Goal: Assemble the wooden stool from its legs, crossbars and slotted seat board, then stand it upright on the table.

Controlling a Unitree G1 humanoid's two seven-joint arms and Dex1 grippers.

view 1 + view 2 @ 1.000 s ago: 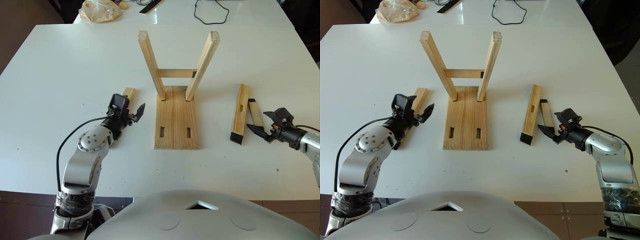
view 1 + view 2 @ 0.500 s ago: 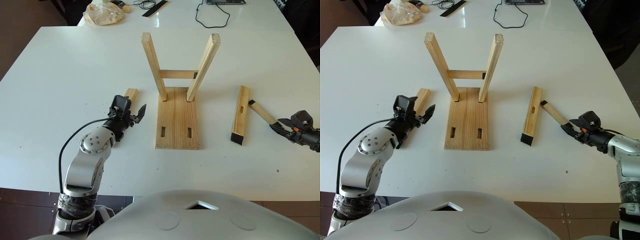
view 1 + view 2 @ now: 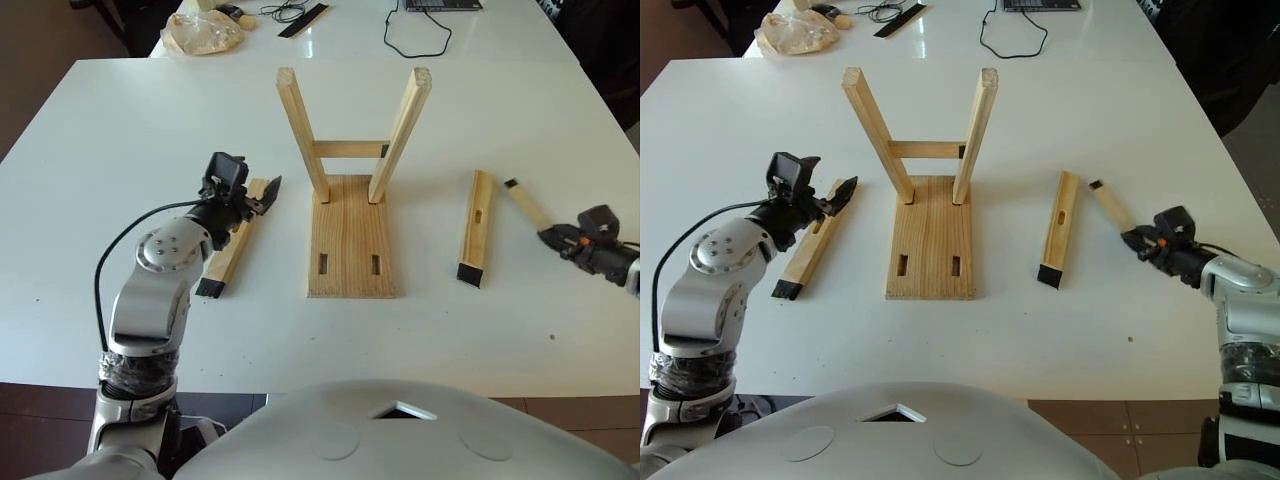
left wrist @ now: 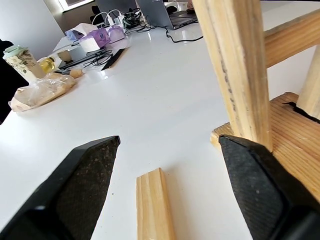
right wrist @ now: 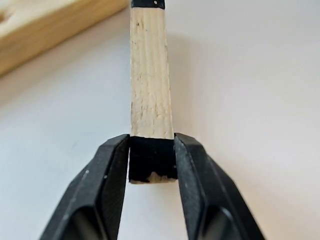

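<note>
The slotted seat board (image 3: pixel 350 240) lies flat mid-table. Two legs (image 3: pixel 303 130) (image 3: pixel 399 130) rise from its far end, joined by a crossbar (image 3: pixel 350 148). A loose leg (image 3: pixel 230 248) lies to its left. My left gripper (image 3: pixel 248 193) hangs open over that leg's far end (image 4: pixel 154 200), its fingers (image 4: pixel 85 180) well above it, not touching. Another loose leg (image 3: pixel 475 225) lies to the right. Farther right, my right gripper (image 3: pixel 553 237) is shut on the dark near end of a short crossbar (image 5: pixel 150 85), which points away across the table.
A crumpled bag (image 3: pixel 203 30), a black cable (image 3: pixel 415 35) and small items sit on the adjoining table at the back. White table surface (image 3: pixel 130 130) spreads around the parts. The right arm is near the table's right edge.
My right gripper closed on the short crossbar's near end and drew it right, away from the loose leg. My left gripper rose a little over the left leg's far end.
</note>
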